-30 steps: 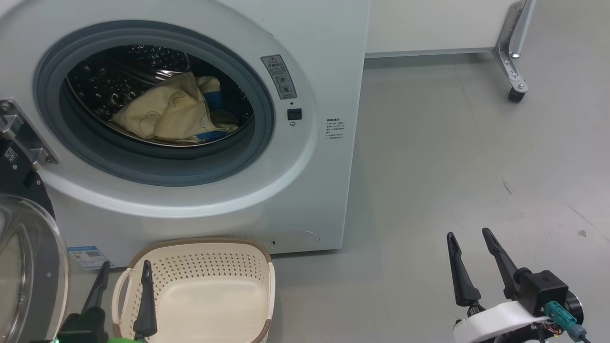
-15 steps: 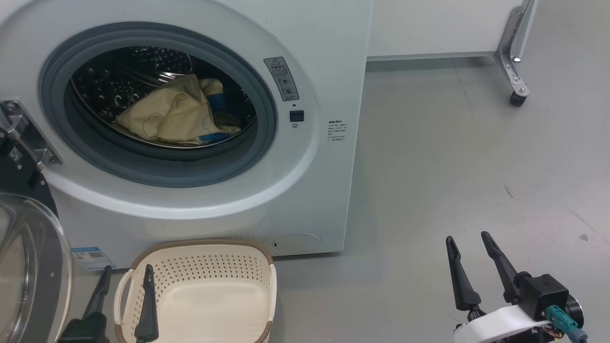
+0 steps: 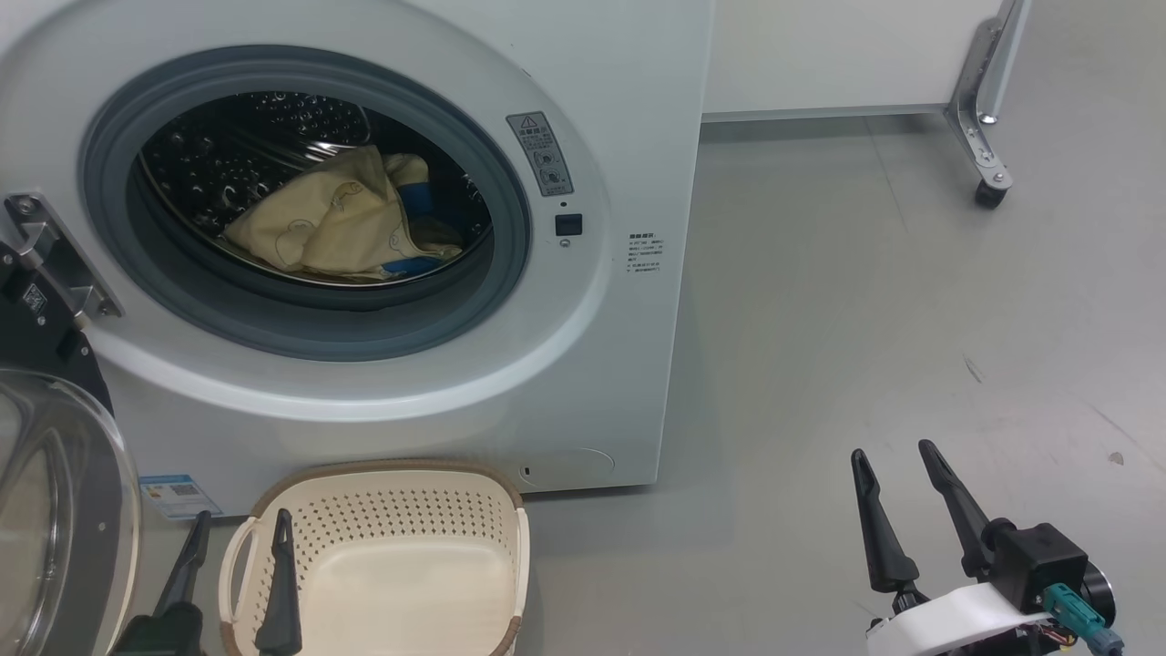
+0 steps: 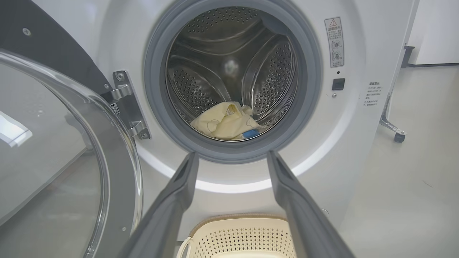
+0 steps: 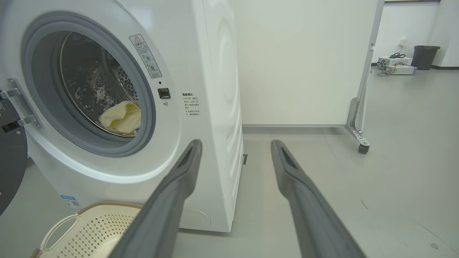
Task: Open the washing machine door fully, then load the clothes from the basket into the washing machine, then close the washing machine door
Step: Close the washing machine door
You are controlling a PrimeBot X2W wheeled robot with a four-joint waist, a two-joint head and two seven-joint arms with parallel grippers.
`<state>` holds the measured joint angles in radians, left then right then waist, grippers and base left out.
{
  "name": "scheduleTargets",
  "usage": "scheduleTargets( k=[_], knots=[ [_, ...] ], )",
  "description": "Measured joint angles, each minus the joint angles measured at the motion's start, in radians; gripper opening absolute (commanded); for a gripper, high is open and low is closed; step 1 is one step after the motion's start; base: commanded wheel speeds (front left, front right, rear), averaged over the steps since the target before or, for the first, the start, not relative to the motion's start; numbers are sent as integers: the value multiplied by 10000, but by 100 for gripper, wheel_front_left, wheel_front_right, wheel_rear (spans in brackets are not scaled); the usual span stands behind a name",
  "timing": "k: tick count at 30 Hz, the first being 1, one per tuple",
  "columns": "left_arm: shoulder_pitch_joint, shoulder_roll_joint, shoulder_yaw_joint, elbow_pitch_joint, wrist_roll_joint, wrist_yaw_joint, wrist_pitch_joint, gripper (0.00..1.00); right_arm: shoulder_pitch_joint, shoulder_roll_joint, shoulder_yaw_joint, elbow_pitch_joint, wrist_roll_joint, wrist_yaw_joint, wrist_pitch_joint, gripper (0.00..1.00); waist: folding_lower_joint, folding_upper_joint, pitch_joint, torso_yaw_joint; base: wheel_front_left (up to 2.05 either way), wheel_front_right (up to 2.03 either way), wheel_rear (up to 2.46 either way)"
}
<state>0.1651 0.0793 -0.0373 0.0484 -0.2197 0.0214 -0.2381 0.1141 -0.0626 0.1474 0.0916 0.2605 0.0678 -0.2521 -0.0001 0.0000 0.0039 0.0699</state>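
The washing machine (image 3: 629,137) fills the upper left, its porthole uncovered. The clothes (image 3: 337,228), a cream-yellow garment with blue trim, lie inside the steel drum. At the far left the washing machine door (image 3: 55,510) stands swung open on its hinge. On the floor before the machine sits the basket (image 3: 392,515), its bare bottom showing. My left gripper (image 3: 242,516) is open above the basket's left handle. My right gripper (image 3: 893,448) is open over the floor at the lower right. The left wrist view looks past the open left gripper (image 4: 232,153) at the clothes (image 4: 226,123).
A white partition on a metal leg with a caster (image 3: 988,193) stands at the back right. Grey floor (image 3: 865,319) spreads to the right of the machine. A small blue label (image 3: 178,495) is stuck low on the machine. A dark bin (image 5: 425,56) stands far off.
The whole head picture has shifted slightly, so the camera moved. My left gripper has stayed in about the same place. Both grippers have stayed open, and the clothes have not moved.
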Motion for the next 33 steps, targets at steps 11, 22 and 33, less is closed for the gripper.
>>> scheduleTargets(
  k=[11,22,33],
  knots=[
    [47,4,-31,-221,0,2,84,100,22,0,8,-40,0,-12,0,100,0,0,-39,-35,-27,27,0],
    [214,63,-52,-303,12,2,230,100,28,2,48,-56,0,-13,0,100,0,0,-109,-55,-72,72,0],
    [239,115,-153,-458,17,2,347,100,225,2,50,-61,13,-84,0,100,0,0,-113,-7,-97,97,0]
  ],
)
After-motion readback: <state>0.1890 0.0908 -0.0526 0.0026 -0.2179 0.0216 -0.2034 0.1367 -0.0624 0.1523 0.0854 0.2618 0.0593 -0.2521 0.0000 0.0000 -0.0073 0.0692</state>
